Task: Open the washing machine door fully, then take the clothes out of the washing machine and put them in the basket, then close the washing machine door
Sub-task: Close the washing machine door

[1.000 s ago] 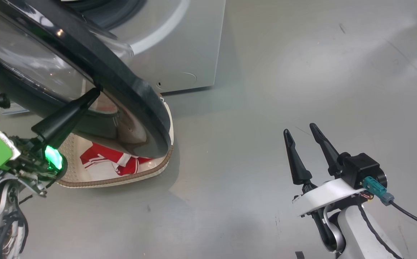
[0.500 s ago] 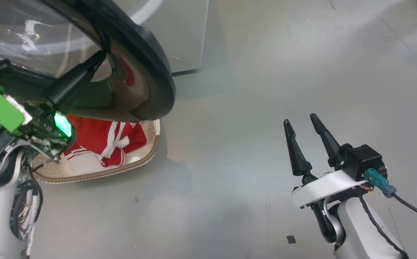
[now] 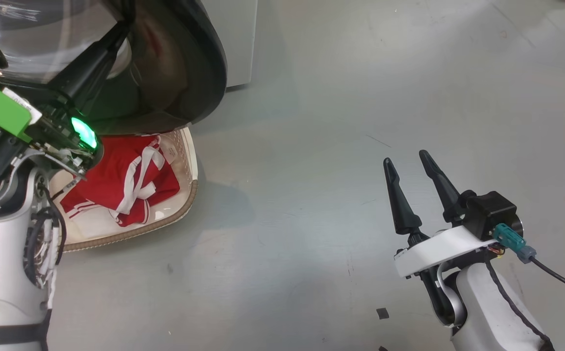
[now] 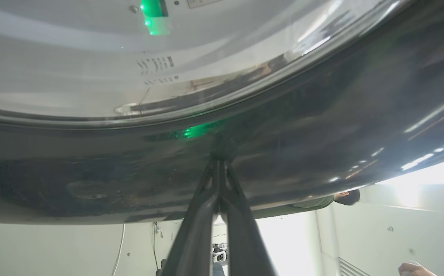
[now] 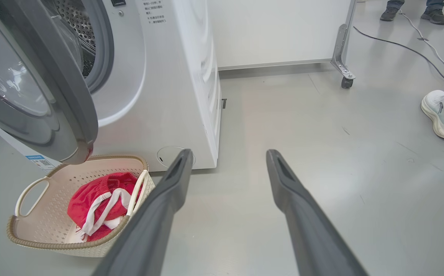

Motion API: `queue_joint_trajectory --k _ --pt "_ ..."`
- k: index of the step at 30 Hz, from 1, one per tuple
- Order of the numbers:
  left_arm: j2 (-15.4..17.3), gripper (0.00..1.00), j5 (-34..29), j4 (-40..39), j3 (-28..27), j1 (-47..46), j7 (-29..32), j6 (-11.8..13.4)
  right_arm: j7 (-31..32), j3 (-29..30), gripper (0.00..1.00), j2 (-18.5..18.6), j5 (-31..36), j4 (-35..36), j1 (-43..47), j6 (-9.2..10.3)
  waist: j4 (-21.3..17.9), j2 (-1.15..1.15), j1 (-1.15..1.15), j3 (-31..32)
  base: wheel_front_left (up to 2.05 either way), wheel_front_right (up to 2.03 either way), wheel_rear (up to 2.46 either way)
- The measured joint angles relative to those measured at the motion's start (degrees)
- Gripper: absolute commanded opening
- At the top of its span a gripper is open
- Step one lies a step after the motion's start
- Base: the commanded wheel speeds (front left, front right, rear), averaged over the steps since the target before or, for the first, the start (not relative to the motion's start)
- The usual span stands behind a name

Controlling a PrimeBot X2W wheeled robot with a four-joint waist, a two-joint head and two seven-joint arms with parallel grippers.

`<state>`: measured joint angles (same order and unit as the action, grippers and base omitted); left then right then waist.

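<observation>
Your left hand (image 4: 218, 163), fingers pinched together on nothing, presses its tips against the glossy black rim of the washing machine door (image 4: 321, 126); they could skid off and leave it ajar. Your right hand (image 3: 405, 158) hovers spread and empty over the floor (image 3: 311, 146). The clothes (image 5: 87, 195) lie in the basket (image 5: 53, 197) beneath the door.

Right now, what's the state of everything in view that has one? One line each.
washing machine door: partly open, hanging over the basket.
washing machine: opening uncovered, steel drum showing.
clothes: bunched up inside the basket.
basket: upright on the floor beside the machine.
left gripper: shut, tips against the door's black rim.
right gripper: open, empty, above the floor.
</observation>
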<state>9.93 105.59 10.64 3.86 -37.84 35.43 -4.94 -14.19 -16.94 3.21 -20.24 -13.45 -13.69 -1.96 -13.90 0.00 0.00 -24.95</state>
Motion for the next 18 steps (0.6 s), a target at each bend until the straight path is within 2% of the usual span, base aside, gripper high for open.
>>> queue_joint_trajectory --k 18 --pt "-1.2 0.0 -1.2 6.7 -0.4 -5.6 -2.1 -1.5 0.0 0.6 1.0 -0.2 -0.4 -0.1 -0.2 -0.43 -1.3 0.0 0.0 -0.1 0.0 0.0 0.0"
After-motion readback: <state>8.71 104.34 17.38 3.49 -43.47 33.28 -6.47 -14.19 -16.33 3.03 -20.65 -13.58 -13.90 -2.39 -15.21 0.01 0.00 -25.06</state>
